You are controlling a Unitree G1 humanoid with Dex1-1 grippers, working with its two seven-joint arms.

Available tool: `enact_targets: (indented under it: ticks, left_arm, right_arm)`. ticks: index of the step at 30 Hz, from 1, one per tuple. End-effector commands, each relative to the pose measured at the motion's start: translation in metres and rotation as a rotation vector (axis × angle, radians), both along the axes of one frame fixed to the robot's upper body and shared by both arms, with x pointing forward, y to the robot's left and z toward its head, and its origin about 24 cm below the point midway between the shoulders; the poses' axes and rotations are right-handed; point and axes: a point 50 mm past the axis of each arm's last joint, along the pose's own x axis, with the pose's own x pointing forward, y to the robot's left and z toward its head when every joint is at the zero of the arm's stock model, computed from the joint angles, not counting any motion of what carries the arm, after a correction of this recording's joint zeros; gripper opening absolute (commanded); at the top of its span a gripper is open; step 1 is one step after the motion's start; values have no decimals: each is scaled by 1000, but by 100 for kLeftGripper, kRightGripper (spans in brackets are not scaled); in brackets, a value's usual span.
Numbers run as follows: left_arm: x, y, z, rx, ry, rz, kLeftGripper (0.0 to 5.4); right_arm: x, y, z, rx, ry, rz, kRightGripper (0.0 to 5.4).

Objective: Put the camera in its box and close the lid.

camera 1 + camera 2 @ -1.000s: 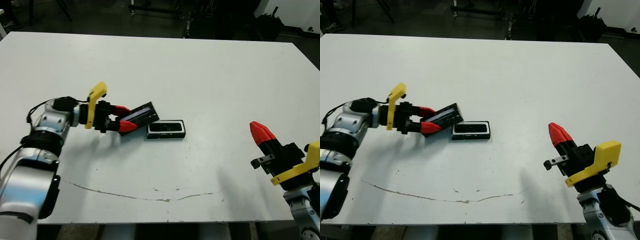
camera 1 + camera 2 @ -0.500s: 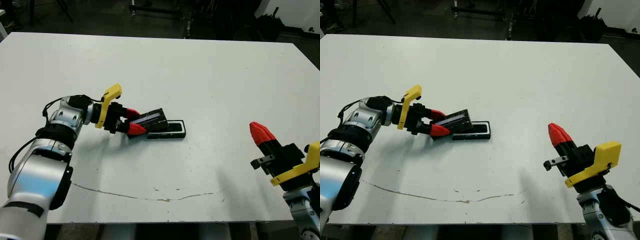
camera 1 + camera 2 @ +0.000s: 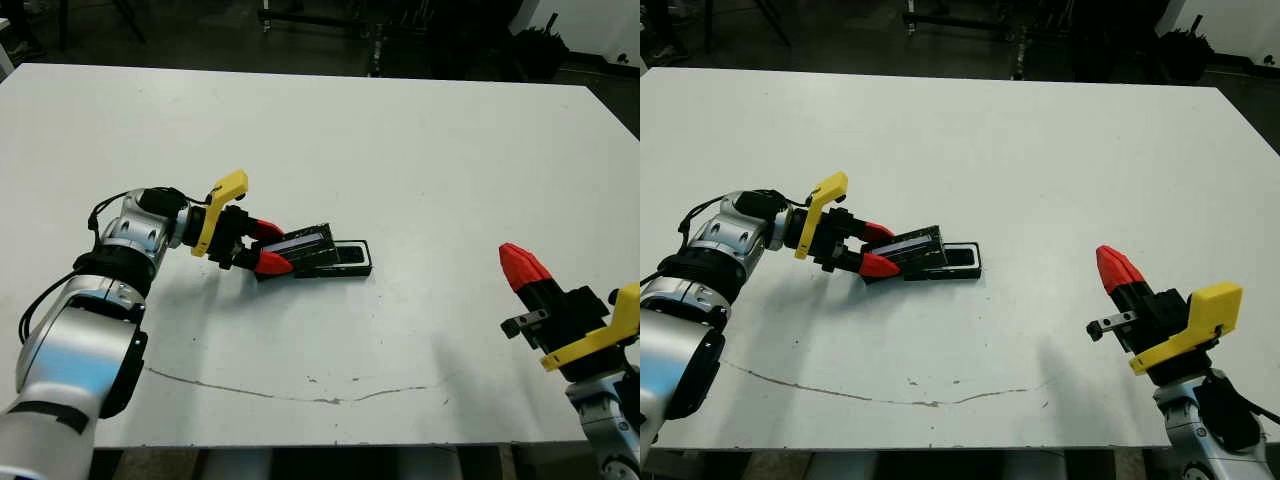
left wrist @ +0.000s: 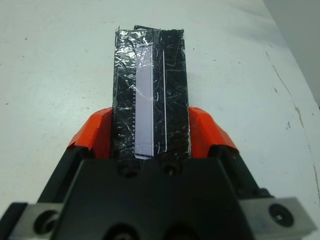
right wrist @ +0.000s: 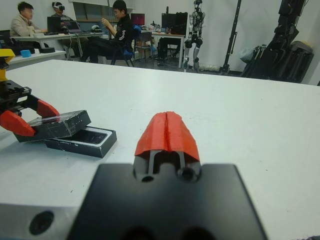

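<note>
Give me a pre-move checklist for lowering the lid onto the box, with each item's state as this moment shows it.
1. Left gripper has the lid clamped between its fingers: ok.
2. Camera lies inside the box: ok, its glossy face shows in the uncovered part.
3. Lid runs lengthwise along the box: ok, roughly, in the head views.
4. Lid covers the box fully: not ok; the far end is uncovered.
5. Lid is level: not ok; the right wrist view shows it tilted, its gripped end low.
6. Right gripper stands apart from the box: ok, shut and far off to the right.
</note>
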Motion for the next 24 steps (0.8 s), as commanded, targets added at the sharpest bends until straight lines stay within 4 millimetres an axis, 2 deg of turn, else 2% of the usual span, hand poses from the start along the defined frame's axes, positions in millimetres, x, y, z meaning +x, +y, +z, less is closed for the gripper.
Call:
enact_targets:
  ticks: [1, 8, 17, 24]
  left_arm:
    - [-8, -9, -18, 30, 46, -33, 315]
    - [-8, -22, -29, 31, -41, 13, 315]
    - [-12, -46, -37, 39, -46, -35, 315]
    - [-13, -56, -40, 44, -28, -54, 315]
  right_arm:
    - [0, -2, 0, 1, 3, -3, 0]
    - [-1, -2, 0, 3, 3, -9, 0]
    - [-3, -4, 1, -13, 9, -26, 0]
    - [-4, -4, 0, -11, 11, -26, 0]
